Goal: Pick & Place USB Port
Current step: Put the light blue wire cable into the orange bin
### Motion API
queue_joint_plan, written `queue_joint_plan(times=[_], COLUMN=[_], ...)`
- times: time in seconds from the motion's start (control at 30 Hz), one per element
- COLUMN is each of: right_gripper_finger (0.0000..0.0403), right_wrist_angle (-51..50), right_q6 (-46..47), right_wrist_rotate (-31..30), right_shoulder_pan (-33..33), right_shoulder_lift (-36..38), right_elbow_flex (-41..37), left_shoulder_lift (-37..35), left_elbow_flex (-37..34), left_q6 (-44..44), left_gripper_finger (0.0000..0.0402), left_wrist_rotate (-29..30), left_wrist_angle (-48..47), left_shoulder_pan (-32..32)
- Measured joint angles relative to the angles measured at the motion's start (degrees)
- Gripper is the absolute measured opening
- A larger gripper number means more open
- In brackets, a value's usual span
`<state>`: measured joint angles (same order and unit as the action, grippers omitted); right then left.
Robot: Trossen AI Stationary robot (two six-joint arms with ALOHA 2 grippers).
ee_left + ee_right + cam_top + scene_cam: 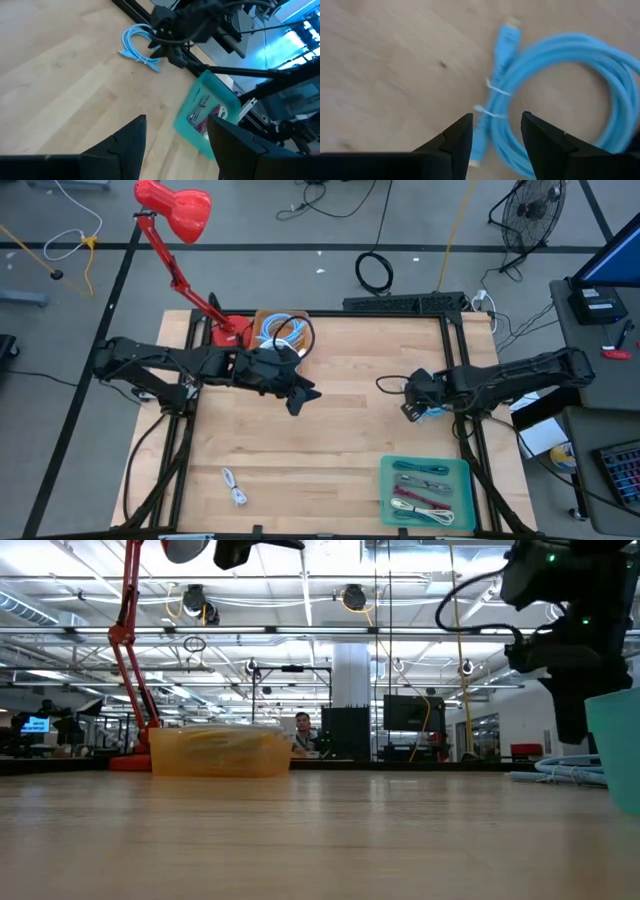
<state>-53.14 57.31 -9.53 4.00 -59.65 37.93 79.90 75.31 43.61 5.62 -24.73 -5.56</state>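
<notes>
Two arms share our light wooden table. The left gripper hovers mid-table, fingers wide and empty, well apart from the coiled light-blue USB cable. Our right gripper, open, sits directly above its tied bundle, the connector pointing away from the fingers.

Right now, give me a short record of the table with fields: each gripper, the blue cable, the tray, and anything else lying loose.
left gripper: open, empty, held above mid-table
right gripper: open, directly over the blue cable, not gripping it
blue cable: coiled, tied, flat on the wood at the table's right side
teal tray: near front right corner, holds several cables
white cable: loose at front left
orange bin: at back, by the red lamp
</notes>
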Motion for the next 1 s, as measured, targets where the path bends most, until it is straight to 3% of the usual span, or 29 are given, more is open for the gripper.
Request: queue_joint_plan(times=[0.5,0.7,1.0], right_gripper_finger=[0.0201,0.0221,0.0196], right_wrist_angle=[-0.1,6.0,10.0], right_q6=[-2.8,-2.2,-0.6], right_wrist_rotate=[0.6,3.4,5.2], right_shoulder_pan=[-5.7,-6.0,-6.0], right_shoulder_lift=[-2.1,-2.8,-4.7], right_elbow_flex=[-1.6,-4.1,-8.8], left_shoulder_lift=[0.0,0.0,0.0], left_elbow_flex=[0.0,0.0,0.0], left_q6=[-0.2,-1.3,-1.3], left_gripper_finger=[0.0211,0.0211,0.0211], left_wrist_rotate=[0.5,0.5,0.9], left_wrist_angle=[0.1,0.1,0.1], left_shoulder_pan=[-0.5,-0.3,-0.3])
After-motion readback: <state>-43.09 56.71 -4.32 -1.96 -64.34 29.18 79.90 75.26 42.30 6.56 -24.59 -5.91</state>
